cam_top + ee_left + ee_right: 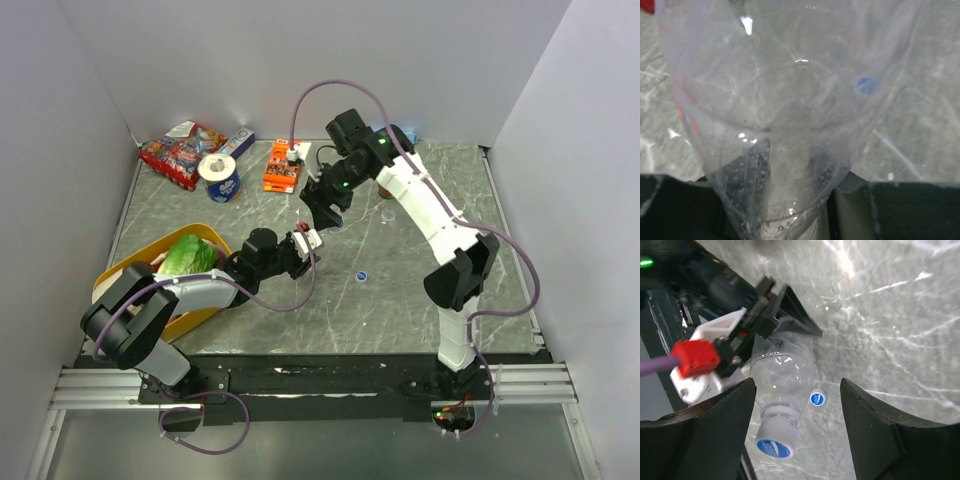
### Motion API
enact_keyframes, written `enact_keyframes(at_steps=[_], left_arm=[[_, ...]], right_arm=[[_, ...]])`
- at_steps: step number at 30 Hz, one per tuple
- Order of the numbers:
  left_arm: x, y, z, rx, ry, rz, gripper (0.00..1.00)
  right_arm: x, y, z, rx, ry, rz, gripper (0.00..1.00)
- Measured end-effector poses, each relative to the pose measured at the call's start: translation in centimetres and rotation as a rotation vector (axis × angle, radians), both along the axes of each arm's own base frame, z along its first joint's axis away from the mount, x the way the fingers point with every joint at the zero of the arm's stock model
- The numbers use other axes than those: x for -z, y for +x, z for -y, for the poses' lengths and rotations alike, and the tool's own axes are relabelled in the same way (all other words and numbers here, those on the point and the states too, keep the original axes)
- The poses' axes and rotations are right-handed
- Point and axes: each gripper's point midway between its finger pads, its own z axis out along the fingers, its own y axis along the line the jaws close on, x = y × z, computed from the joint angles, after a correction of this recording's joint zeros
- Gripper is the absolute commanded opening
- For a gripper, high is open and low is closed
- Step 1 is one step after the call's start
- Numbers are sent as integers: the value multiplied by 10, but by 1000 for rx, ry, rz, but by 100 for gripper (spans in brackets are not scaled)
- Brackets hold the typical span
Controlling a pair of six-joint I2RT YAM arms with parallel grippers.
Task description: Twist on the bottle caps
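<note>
My left gripper [303, 243] is shut on a small clear bottle [782, 372], holding it off the table. That bottle [785, 100] fills the left wrist view, and the fingers [747, 170] show dark through its wall. A white cap with a blue top [775, 440] sits on its neck. My right gripper [797, 427] is open, one finger on each side of the capped neck, neither touching it. In the top view the right gripper [320, 212] hangs just beyond the bottle. A second blue cap [361, 276] [817, 399] lies loose on the table. A faint clear shape [388, 213], perhaps a second bottle, stands by the right arm.
A yellow bowl [125, 268] with green lettuce [188, 255] sits at the left by my left arm. Along the back stand a blue-and-white roll [220, 178], red snack packs [178, 152] and an orange box [283, 166]. White walls close three sides.
</note>
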Motion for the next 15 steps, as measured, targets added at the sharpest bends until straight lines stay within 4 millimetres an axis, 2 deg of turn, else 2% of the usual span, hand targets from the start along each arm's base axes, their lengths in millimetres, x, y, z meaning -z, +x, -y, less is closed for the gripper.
enact_keyframes(at_steps=[5,9,12,15], left_arm=[[-4,-11,9,72,-61,-48,1],[-4,-18,8,147,-85,-104,1],[-4,-23,6,214,-77,-153,1],[-6,-26,5,280,-42,-160,1]], right_arm=[[-49,-21,7,-50,104,88,76],[-88,-49,30,-114,185,199,74],[-100,-76,54,-220,194,340,73],[-92,-101,63,-354,171,442,73]])
